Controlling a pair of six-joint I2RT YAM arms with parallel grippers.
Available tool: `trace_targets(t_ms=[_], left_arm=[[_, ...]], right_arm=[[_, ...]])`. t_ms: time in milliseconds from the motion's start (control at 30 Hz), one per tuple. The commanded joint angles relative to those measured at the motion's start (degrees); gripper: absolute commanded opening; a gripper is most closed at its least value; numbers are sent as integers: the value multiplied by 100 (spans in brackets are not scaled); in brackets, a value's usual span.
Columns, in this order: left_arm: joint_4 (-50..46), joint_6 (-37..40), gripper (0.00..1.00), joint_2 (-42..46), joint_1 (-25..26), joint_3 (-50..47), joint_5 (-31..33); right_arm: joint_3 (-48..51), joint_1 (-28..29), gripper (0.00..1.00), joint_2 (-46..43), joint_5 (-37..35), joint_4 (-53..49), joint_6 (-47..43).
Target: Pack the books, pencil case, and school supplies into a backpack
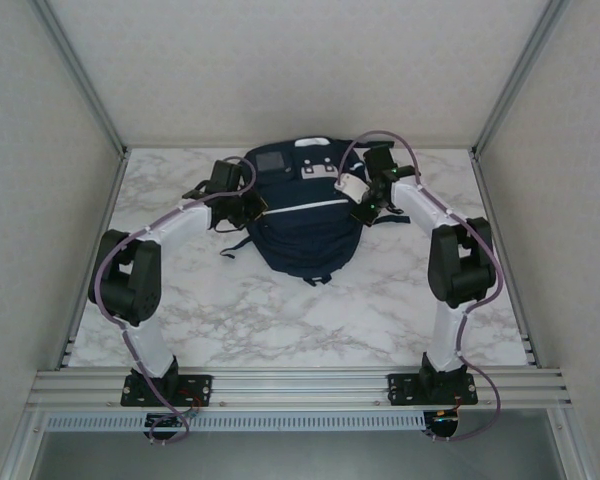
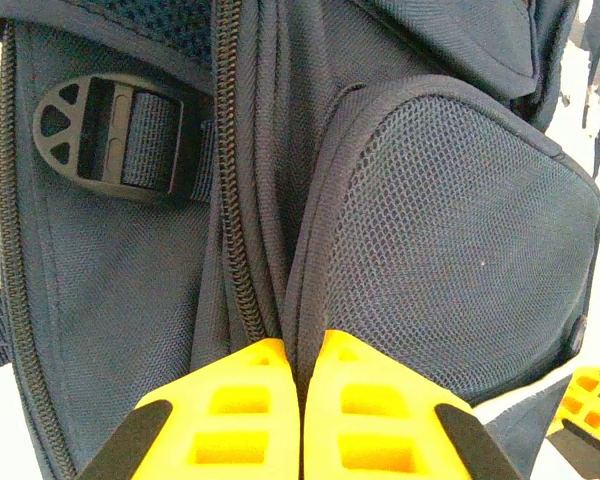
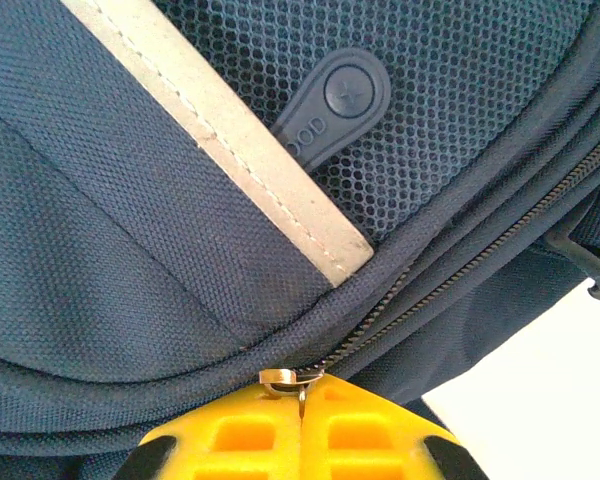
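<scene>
The navy-blue backpack [image 1: 300,225] lies at the back middle of the table, with an arm on each side of it. At its left side my left gripper [image 2: 302,365] is shut, pinching a fold of fabric between the zipper [image 2: 232,200] and the mesh side pocket [image 2: 450,250]. Against the bag's right side, my right gripper [image 3: 302,395] is shut on the small metal zipper pull [image 3: 292,378] at the end of a zipper track. From above, the left gripper [image 1: 248,205] and the right gripper [image 1: 365,205] both touch the bag. The books, pencil case and school supplies are out of view.
A black strap buckle [image 2: 105,125] sits left of the zipper. A white trim stripe [image 3: 220,140] and a rubber tab [image 3: 330,105] lie above the right gripper. The marble table [image 1: 280,320] is bounded by grey walls and a metal rail [image 1: 300,385] at the front.
</scene>
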State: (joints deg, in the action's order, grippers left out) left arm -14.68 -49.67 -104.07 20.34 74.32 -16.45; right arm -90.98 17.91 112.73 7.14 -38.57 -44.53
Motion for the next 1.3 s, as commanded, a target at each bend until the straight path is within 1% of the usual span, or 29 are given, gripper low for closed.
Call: trace_targets(t_ms=[0, 100, 200, 233, 267, 300, 333, 400, 467, 500, 533, 700, 833, 967, 1033, 1100, 1133, 1167, 1200, 1233, 1267], left_arm=[[-511, 361, 0, -51, -414, 269, 364], [-689, 499, 0, -198, -460, 436, 228], [-977, 671, 0, -323, -476, 641, 192], [-1044, 687, 9, -333, -483, 683, 199], [-1086, 676, 26, -317, -500, 708, 219], [-1151, 634, 45, -263, -533, 715, 255], [-1182, 579, 54, -200, -559, 705, 272], [-1252, 425, 66, 53, -601, 658, 347], [-1249, 279, 69, 360, -600, 533, 366], [-1233, 144, 83, 517, -601, 422, 379], [-1190, 25, 84, 676, -592, 322, 359], [-856, -634, 85, 1382, -504, -293, 317], [-265, -1391, 86, 1583, -250, -940, 359], [202, -1861, 86, 1363, 122, -1286, 502], [366, -1917, 85, 1084, 255, -1256, 544], [252, -1784, 83, 740, 313, -1104, 733], [237, -1730, 81, 627, 300, -1088, 815], [233, -1713, 74, 482, 264, -1110, 893], [309, -1706, 60, 387, 215, -1186, 928], [358, -1685, 50, 326, 171, -1251, 955], [338, -1656, 38, 277, 116, -1315, 1003]], right_arm=[[-223, -204, 0, 127, -201, 580, -370], [-207, -106, 0, 201, -142, 1011, -730], [-695, 8, 0, 313, 355, 357, -542], [-680, 87, 0, 270, 472, 275, -521], [-573, 176, 0, 213, 490, 281, -549], [-415, 279, 0, 128, 474, 341, -594], [-266, 365, 0, 68, 471, 394, -606], [12, 583, 0, -45, 543, 525, -547], [237, 802, 0, -102, 620, 667, -448], [362, 924, 0, -132, 648, 795, -378], [447, 1034, 0, -152, 687, 880, -323], [580, 1706, 0, -194, 880, 1126, 29], [518, 2065, 0, -272, 1023, 1120, 469], [476, 2102, 0, -351, 1390, 1097, 1107], [527, 2102, 0, -364, 1226, 1156, 1222], [551, 2080, 0, -304, 879, 1169, 1277], [517, 2063, 0, -241, 703, 1105, 1327], [460, 2030, 0, -175, 485, 1042, 1399], [418, 1987, 0, -117, 312, 988, 1502], [389, 1936, 0, -90, 220, 967, 1608], [386, 1865, 0, -76, 190, 956, 1731]])
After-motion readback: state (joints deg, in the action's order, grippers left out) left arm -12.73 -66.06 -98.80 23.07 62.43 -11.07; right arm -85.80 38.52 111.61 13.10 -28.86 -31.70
